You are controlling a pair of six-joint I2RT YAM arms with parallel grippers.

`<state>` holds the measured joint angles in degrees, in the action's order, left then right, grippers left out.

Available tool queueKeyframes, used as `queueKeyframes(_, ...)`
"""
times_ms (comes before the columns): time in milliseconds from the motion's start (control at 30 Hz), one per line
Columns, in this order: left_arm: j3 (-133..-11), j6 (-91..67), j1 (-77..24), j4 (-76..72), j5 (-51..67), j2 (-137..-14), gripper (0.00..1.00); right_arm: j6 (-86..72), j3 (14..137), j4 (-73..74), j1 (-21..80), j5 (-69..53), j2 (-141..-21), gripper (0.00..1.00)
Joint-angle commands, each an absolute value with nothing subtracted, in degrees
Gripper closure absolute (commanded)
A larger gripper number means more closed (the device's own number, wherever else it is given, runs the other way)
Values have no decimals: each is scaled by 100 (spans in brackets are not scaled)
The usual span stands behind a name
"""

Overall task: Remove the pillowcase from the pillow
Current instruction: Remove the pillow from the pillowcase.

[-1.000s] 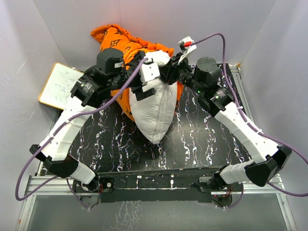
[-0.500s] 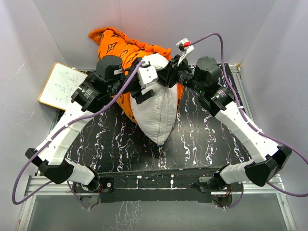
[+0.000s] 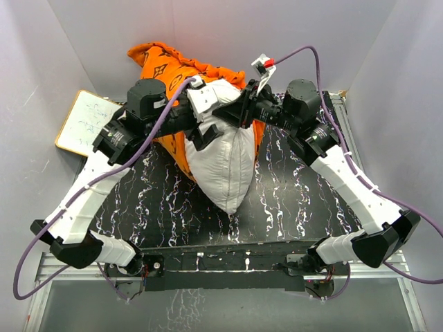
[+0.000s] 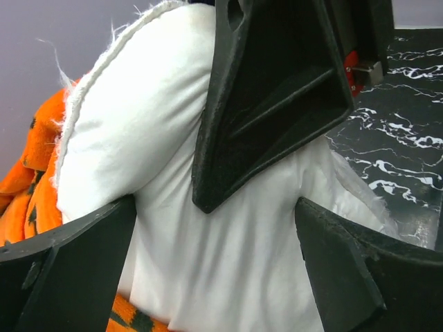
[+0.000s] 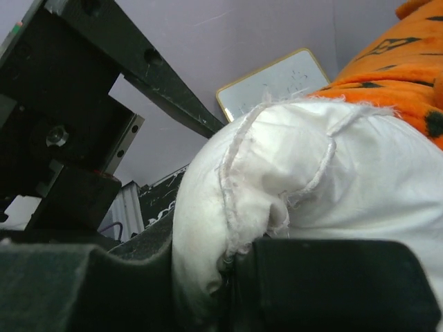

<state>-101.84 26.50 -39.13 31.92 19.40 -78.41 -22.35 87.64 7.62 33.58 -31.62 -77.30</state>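
Note:
The white pillow (image 3: pixel 223 166) is held up above the table, its far end raised. In the right wrist view my right gripper (image 5: pixel 235 277) is shut on a frayed corner seam of the pillow (image 5: pixel 311 187). From above, the right gripper (image 3: pixel 232 113) sits at the pillow's far end. My left gripper (image 3: pixel 211 123) is open, its jaws standing either side of the pillow (image 4: pixel 228 263) without pinching it. The orange pillowcase (image 3: pixel 166 66) with brown motifs is bunched behind and left of the pillow, still round its left flank (image 4: pixel 34 187), and shows as the pillowcase (image 5: pixel 394 69) at upper right.
A small wood-framed whiteboard (image 3: pixel 86 121) leans at the back left, also seen as the whiteboard (image 5: pixel 277 83). The black marbled table (image 3: pixel 297 194) is walled by grey panels on three sides. A purple cable (image 3: pixel 304 52) arcs over the right arm.
The left arm's elbow has swung out to the left, its gripper staying at about the same spot on the pillow. The pillowcase has shifted slightly toward the front. The right gripper has kept its grip.

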Motion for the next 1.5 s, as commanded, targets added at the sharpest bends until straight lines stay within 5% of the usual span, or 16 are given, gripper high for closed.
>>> queueKeyframes(0, -10803, 3097, -3937, 3941, 2325, -7532, 3, -2220, 9721, -1133, 3610, -4802, -7096, 92)
queueKeyframes(233, -11187, 4548, -3933, 4929, 2108, -7207, 3, -2378, 10411, -839, 3606, -5988, -7630, 92)
queueKeyframes(533, -12322, 4718, -3942, 5506, 2007, -7553, 3, -1516, 10482, 366, 3606, -6115, -7642, 92)
queueKeyframes(1133, -11557, 3526, -3930, 5243, 3376, -8616, 4, -838, 10871, 1260, 3936, -6563, -8234, 92)
queueKeyframes(1233, -11187, 3270, -3937, 5509, 4003, -8726, 12, -920, 11011, 1132, 3935, -6619, -8323, 92)
queueKeyframes(1400, -10372, 2949, -3929, 5218, 4267, -8518, 39, -731, 11106, 1115, 3916, -6277, -8356, 92)
queueKeyframes(1467, -10130, 2775, -3929, 4823, 4131, -8362, 71, -820, 11093, 914, 3908, -6012, -8353, 92)
